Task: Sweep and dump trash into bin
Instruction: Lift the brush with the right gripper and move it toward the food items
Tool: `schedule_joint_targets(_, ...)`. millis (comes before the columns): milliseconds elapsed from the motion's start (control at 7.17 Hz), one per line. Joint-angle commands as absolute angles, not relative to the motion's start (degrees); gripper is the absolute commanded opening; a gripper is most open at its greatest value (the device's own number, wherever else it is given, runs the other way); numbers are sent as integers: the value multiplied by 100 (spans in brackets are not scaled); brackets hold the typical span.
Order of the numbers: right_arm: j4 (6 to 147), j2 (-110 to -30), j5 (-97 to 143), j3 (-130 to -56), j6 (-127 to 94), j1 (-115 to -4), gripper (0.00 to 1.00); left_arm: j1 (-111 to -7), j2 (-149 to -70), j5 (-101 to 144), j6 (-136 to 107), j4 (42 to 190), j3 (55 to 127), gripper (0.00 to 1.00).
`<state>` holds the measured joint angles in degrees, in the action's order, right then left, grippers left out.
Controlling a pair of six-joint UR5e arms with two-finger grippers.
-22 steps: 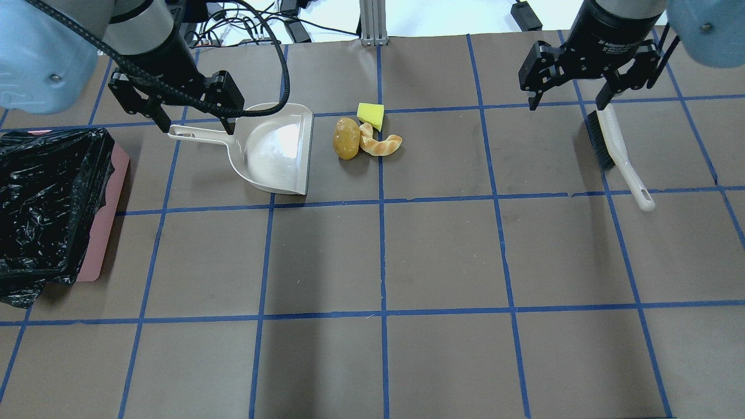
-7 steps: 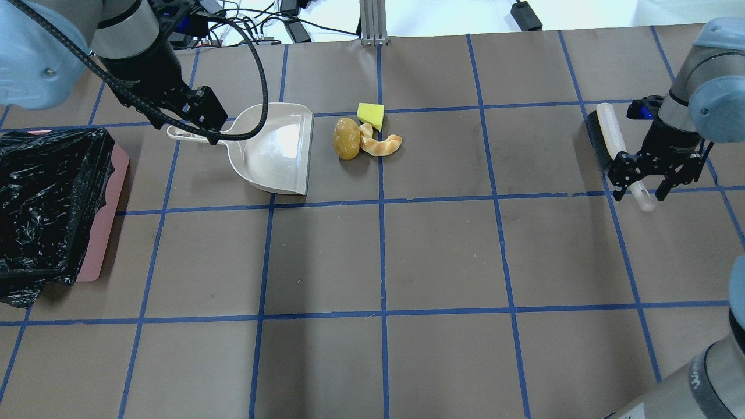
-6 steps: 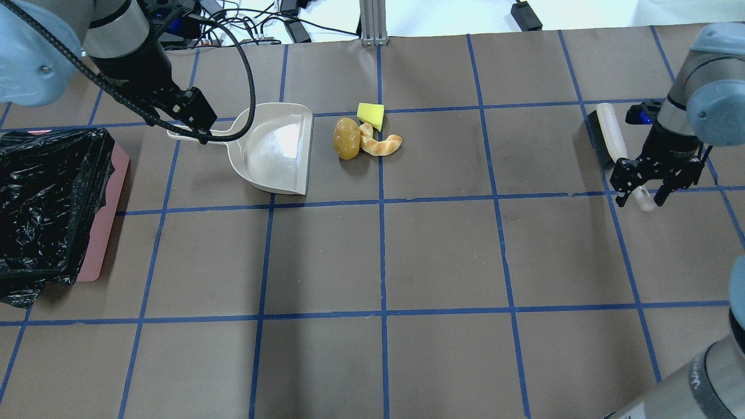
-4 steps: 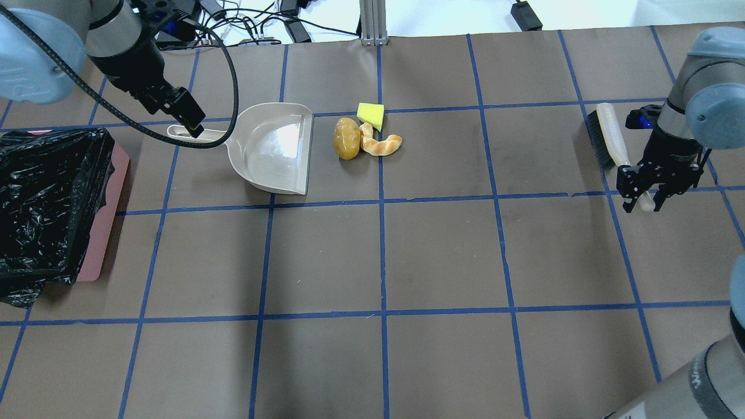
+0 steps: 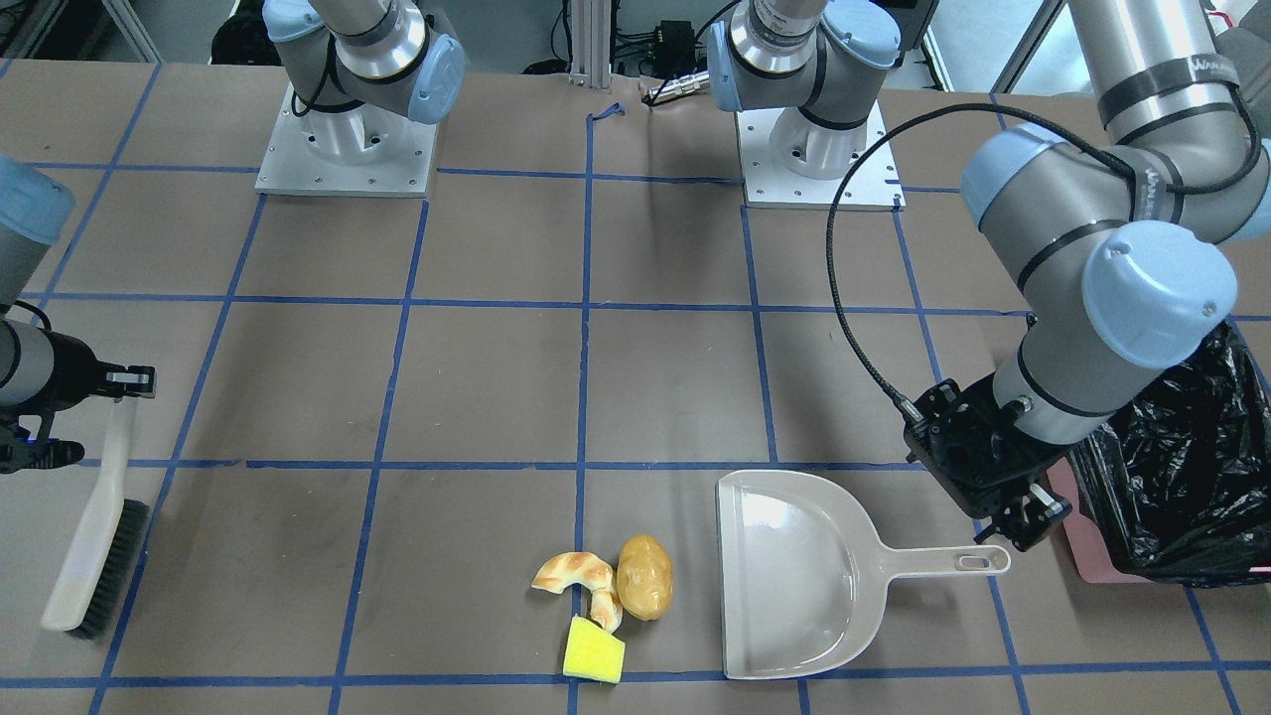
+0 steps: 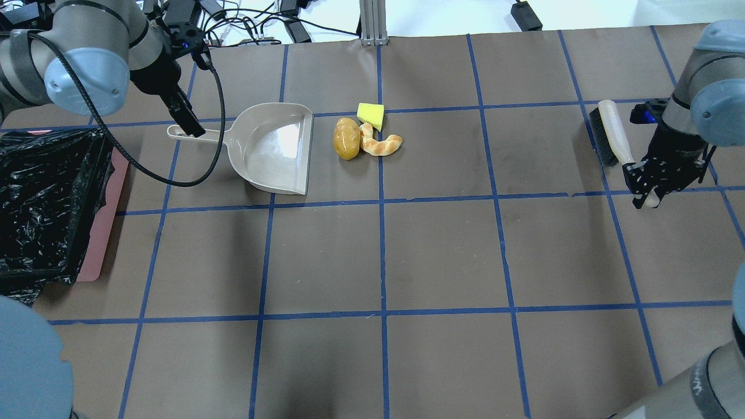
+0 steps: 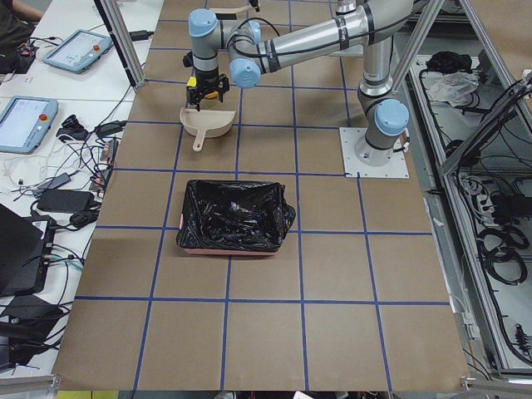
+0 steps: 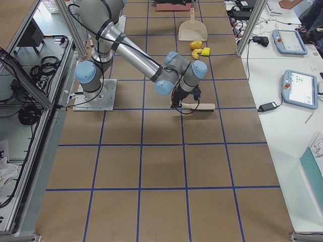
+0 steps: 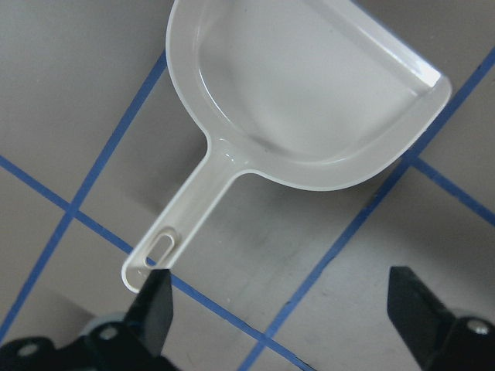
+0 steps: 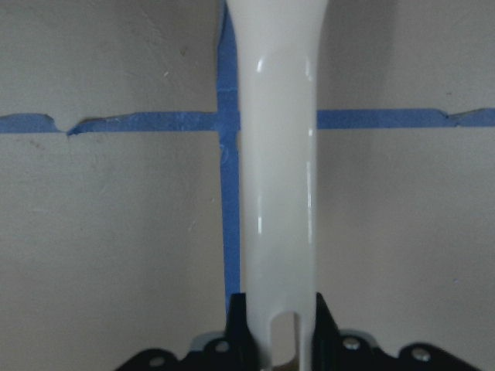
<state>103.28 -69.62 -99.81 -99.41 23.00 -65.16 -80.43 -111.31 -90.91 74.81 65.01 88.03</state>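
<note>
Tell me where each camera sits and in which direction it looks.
Front-facing: across the table, facing the robot; both bases, left hand by the dustpan handle.
Overhead: behind the robot, looking forward, down; both arms, trash, bin.
Exterior left: table end, looking along it; bin, left arm beyond.
Exterior right: opposite end; right arm at the brush.
Left wrist: down onto the dustpan handle; open fingertips.
Right wrist: down the brush handle, right hand gripping it.
Shared: front-facing and overhead both show the trash.
</note>
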Motion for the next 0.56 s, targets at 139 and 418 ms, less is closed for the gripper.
schedule_joint_targets(139,10048,-7391,-9958,-9932,2294,-6600,0,-7963,-11680,-9685,9356,5538,8807,97)
schedule_joint_targets(418,9941,-7435,-10263,-9932,2276,-6958,0,-7963,-11768,-9650,9745,5615,8824,92)
